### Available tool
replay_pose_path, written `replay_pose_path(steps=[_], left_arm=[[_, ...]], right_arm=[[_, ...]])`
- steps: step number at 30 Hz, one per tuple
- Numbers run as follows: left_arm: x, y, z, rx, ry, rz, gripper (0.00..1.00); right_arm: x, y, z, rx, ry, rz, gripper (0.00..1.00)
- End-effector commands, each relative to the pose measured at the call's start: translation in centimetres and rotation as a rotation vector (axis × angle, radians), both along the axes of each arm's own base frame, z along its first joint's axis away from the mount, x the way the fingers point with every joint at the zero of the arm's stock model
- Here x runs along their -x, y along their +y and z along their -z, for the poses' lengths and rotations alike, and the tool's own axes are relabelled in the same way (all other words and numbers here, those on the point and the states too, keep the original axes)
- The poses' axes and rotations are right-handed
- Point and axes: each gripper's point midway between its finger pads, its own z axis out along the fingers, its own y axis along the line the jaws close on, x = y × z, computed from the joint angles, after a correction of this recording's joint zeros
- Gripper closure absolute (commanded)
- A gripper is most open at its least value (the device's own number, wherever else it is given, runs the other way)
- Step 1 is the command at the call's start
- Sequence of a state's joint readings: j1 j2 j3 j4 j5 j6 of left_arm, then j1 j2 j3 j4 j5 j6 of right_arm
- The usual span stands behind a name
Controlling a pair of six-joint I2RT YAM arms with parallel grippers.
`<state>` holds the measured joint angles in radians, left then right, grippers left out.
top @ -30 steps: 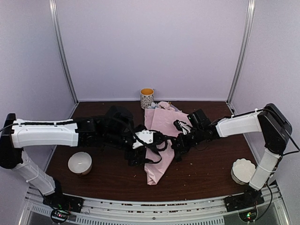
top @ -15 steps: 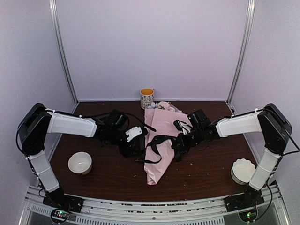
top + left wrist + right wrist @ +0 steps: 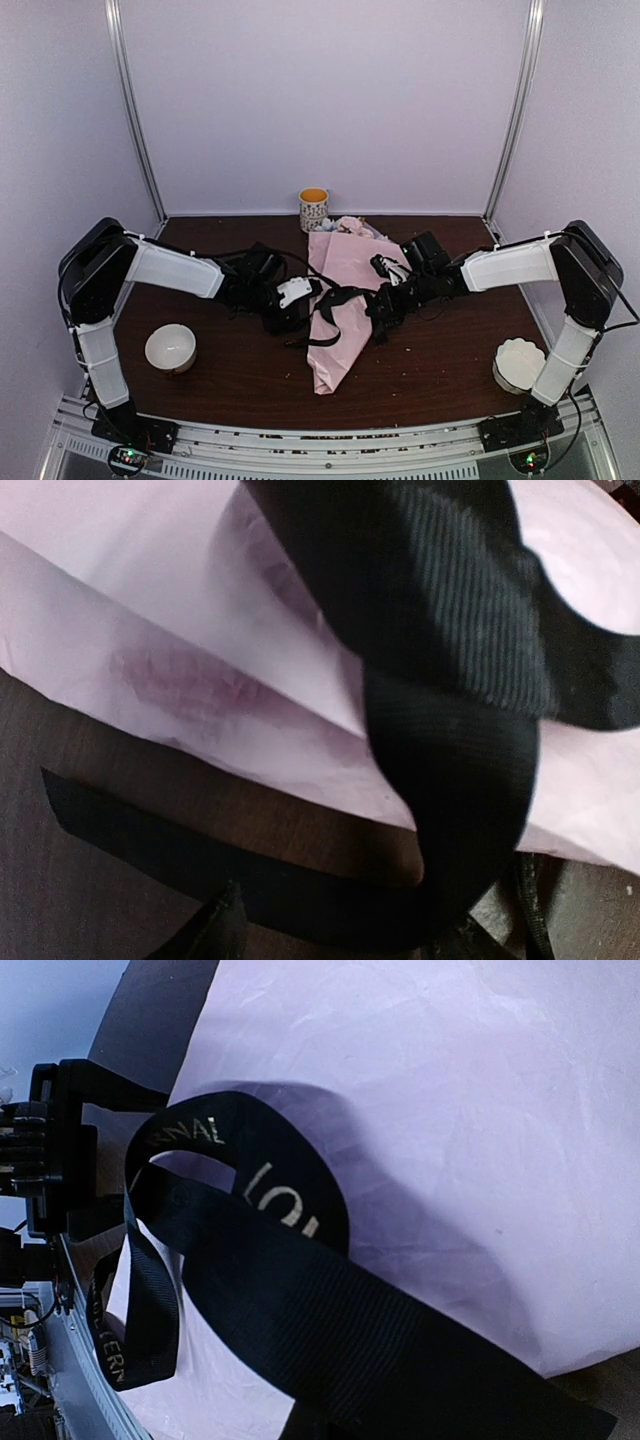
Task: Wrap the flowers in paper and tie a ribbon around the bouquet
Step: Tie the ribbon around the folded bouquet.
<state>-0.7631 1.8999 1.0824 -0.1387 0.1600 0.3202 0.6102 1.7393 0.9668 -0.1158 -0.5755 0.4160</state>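
Since a second ago our left arm has folded its elbow back. The left tool [image 3: 295,312] sits at the left edge of the bouquet [image 3: 345,265]; its jaws are partly open, though we cannot tell whether they are moving. Our right tool [image 3: 383,303] is clamped together on the ribbon [image 3: 300,1300], which loops over the bouquet lying on the worktop [image 3: 430,360].

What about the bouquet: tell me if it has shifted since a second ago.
No. The bouquet lies unchanged: wide end beside the mug, tip the same way off the left white bowl.
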Motion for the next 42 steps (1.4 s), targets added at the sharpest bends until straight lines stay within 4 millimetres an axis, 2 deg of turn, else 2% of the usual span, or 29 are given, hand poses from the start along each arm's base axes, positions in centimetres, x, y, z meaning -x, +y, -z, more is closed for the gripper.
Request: replay_pose_path(steps=[1,3,5,6,7,10,15,17,21,24,28,30,33,37,39,40,42], left_arm=[[-0.7,-2.0,-1.3,0.089,-0.046,0.058,0.39],[-0.4,-2.5,-1.4,0.11,-0.034,0.075,0.5],[-0.1,-3.0,-1.6,0.134,-0.016,0.095,0.75],[-0.1,-3.2,-1.7,0.141,-0.011,0.101,0.95],[-0.4,-3.1,-1.8,0.137,-0.017,0.088,1.0],[-2.3,-2.0,-2.3,0.129,-0.047,-0.016,1.0],[-5.6,2.1,-4.0,0.142,-0.119,-0.225,1.0],[-6.0,3.5,-4.7,0.151,-0.146,-0.27,1.0],[-5.8,4.9,-6.5,0.169,-0.184,-0.321,1.0],[-5.0,3.7,-8.8,0.222,-0.194,-0.29,1.0],[-4.1,-0.4,-12.5,0.329,-0.207,-0.213,1.0],[-4.2,-1.1,-13.6,0.354,-0.203,-0.214,1.0],[-4.1,-1.3,-14.1,0.375,-0.198,-0.219,1.0],[-4.4,-1.5,-13.7,0.363,-0.188,-0.226,1.0],[-4.9,-1.6,-13.8,0.361,-0.185,-0.245,1.0],[-5.5,-1.2,-13.8,0.351,-0.19,-0.274,1.0],[-7.4,1.1,-13.3,0.345,-0.172,-0.381,1.0]], right_arm=[[-0.5,0.4,-1.0,-0.028,-0.021,-0.008,1.0],[-0.4,0.5,-1.3,-0.036,-0.026,-0.017,1.0],[-0.3,0.6,-1.7,-0.043,-0.031,-0.024,1.0],[-0.2,0.6,-1.8,-0.044,-0.035,-0.029,1.0],[-0.1,0.6,-2.0,-0.044,-0.037,-0.034,1.0],[0.3,0.4,-2.9,-0.049,-0.056,-0.053,1.0],[1.6,-0.2,-5.6,-0.074,-0.116,-0.104,1.0],[2.1,-0.7,-6.5,-0.062,-0.144,-0.118,1.0],[2.9,-1.2,-8.5,-0.069,-0.198,-0.15,1.0],[2.0,-0.6,-10.0,-0.073,-0.242,-0.129,1.0],[1.5,4.2,-12.8,-0.104,-0.301,-0.197,1.0],[0.8,5.7,-14.0,-0.114,-0.325,-0.197,1.0],[0.1,6.7,-14.8,-0.131,-0.339,-0.182,1.0],[-0.8,7.9,-15.2,-0.142,-0.341,-0.179,1.0],[-1.4,8.6,-16.2,-0.154,-0.355,-0.181,1.0],[-1.8,8.6,-16.9,-0.16,-0.366,-0.169,1.0],[-4.3,5.8,-18.5,-0.168,-0.384,-0.055,1.0]])
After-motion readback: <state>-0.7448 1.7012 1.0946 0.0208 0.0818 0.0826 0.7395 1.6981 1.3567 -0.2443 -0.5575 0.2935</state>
